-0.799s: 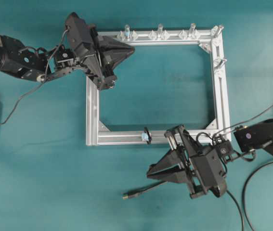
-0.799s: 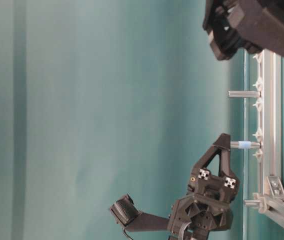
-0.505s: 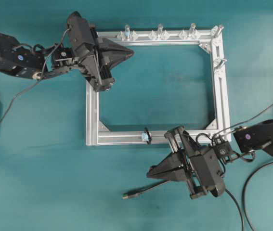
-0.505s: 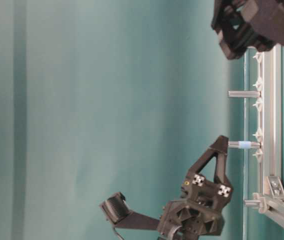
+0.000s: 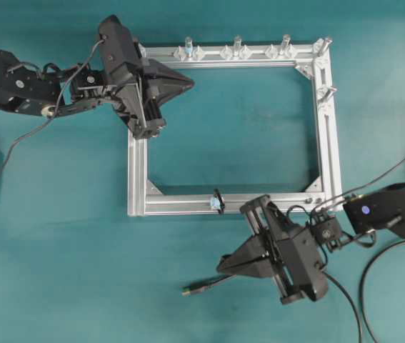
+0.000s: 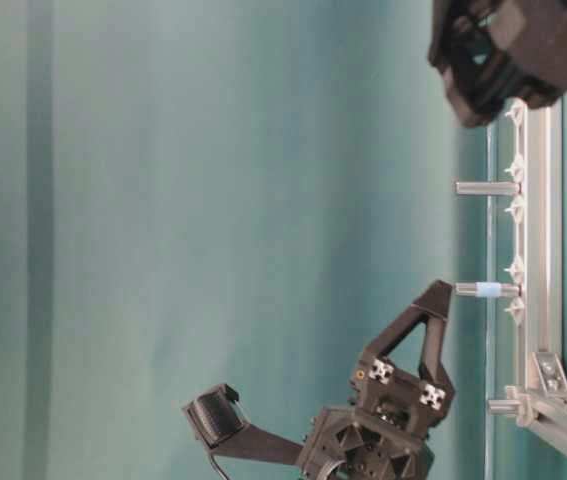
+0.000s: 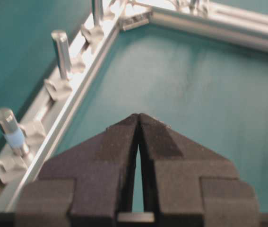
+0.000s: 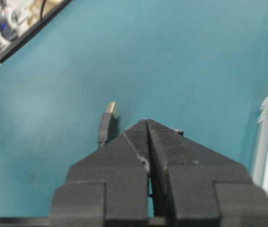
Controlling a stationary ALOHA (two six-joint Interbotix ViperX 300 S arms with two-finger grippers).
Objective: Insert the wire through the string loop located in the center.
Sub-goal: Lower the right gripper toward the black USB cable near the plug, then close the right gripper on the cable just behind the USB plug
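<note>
Overhead view: I take the aluminium frame (image 5: pixel 137 171) as my landmark, a rectangle of slotted silver extrusion with upright silver bolt posts (image 5: pixel 237 45) along its far rail and right corner. String loop (image 5: pixel 218 199) is a tiny black ring standing on the near rail, about mid-length, with a pale blue-white base piece. Wire (image 5: pixel 213 284) lies on the mat outside the frame's near rail, thin black cable ending in a small rectangular plug (image 5: pixel 188 291) with a metallic tip, pointing left.

Left gripper (image 5: pixel 190 78) hangs over the frame's far-left corner, matte black wedge-shaped fingers pointing right into the frame's interior; on my left wrist camera the tips meet, nothing between them. Right gripper (image 5: pixel 221 264) sits outside the near rail, below and right of the loop, pointing left. Its tips are pressed together too; I see the wire running under it but cannot tell if it pinches it. Plug lies just beyond the tips on the right wrist camera.

Surface is a flat teal mat (image 5: pixel 59 236), smooth, faintly mottled. Loose black cables trail at the right edge.
</note>
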